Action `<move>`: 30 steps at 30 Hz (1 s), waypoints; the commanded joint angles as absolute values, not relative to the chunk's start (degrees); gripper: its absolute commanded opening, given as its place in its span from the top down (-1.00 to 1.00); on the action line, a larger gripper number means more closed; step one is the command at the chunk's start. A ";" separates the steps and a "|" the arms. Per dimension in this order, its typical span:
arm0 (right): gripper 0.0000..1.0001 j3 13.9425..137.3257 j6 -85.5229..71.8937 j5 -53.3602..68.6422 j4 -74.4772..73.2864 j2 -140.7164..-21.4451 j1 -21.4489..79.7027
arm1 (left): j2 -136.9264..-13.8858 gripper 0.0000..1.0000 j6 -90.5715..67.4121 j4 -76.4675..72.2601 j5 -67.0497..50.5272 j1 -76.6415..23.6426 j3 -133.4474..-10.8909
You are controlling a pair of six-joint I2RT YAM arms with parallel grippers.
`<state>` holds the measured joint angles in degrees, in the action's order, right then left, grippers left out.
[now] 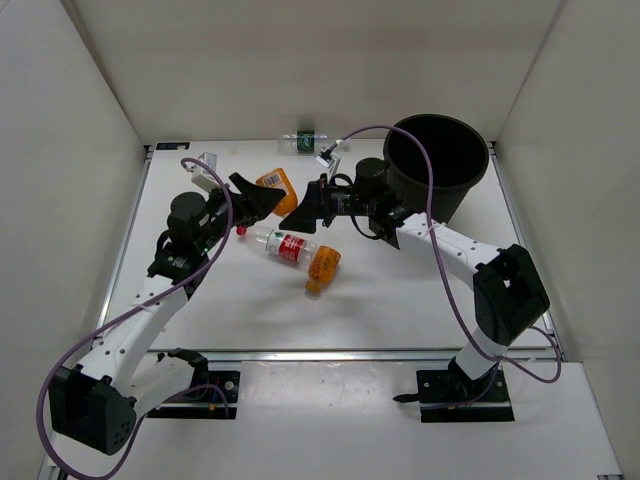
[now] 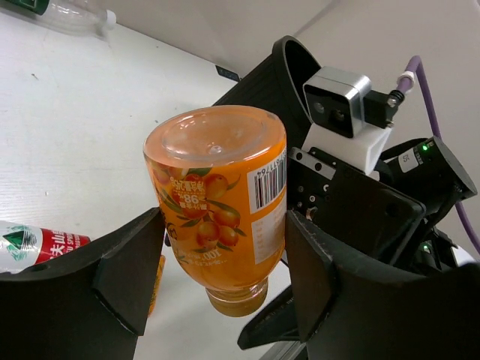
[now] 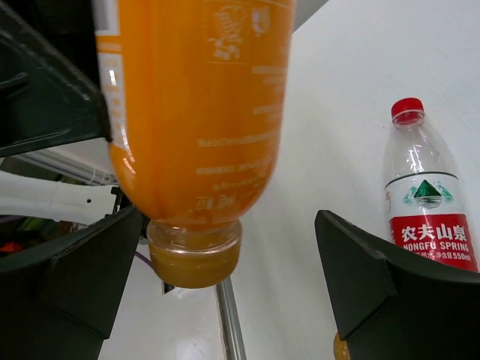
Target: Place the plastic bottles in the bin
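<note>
Orange bottle (image 2: pixel 217 202) sits gripped between the left jaws.

Setting: robotics lab test cell, as we log it. Evidence: plain white walls (image 1: pixel 300 60) boxing a white table (image 1: pixel 400 300); arm base plates (image 1: pixel 465 385) bolted down; purple cabling (image 1: pixel 375 127); wrist camera (image 2: pixel 337 109).

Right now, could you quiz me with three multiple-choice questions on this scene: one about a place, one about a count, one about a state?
1. Where does the bin stand? A near left corner; B far right corner; C centre.
2. How many bottles show from above? A two; B four; C six.
3. The red-label bottle is: A lying flat; B upright; C in the bin.
Answers: B, it stands far right. B: gripped orange bottle, loose orange bottle, the red-label bottle, green-label bottle. A, it lies on its side.
</note>
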<state>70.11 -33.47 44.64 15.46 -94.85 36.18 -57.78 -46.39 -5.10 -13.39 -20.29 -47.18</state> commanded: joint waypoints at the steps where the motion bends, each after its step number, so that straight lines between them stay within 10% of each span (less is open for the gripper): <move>1: -0.93 72.15 -31.13 48.77 19.52 -94.66 36.21 | -57.66 0.57 -46.50 -5.63 -16.17 -20.30 -47.02; 5: -0.72 73.65 -29.97 48.95 16.70 -95.01 37.09 | -58.53 0.59 -44.91 -4.31 -13.80 -22.41 -48.60; 12: 0.41 72.42 -33.04 50.10 19.42 -94.48 36.39 | -58.97 0.55 -45.18 -5.89 -14.77 -22.06 -46.93; 15: 0.79 72.25 -31.82 49.66 17.50 -93.87 36.74 | -58.80 0.07 -44.65 -6.24 -15.99 -21.88 -46.58; 19: 0.94 71.99 -30.59 46.59 14.59 -92.37 36.48 | -57.13 -0.97 -43.51 -4.58 -15.91 -21.45 -47.63; 30: 1.00 78.37 -20.76 35.27 -6.80 -84.56 26.73 | -53.87 -0.98 -35.96 19.92 -3.82 -16.62 -59.05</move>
<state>71.72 -27.09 42.09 2.20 -89.47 29.41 -54.65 -39.48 8.71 -10.98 -18.04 -54.26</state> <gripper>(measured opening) 0.567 0.988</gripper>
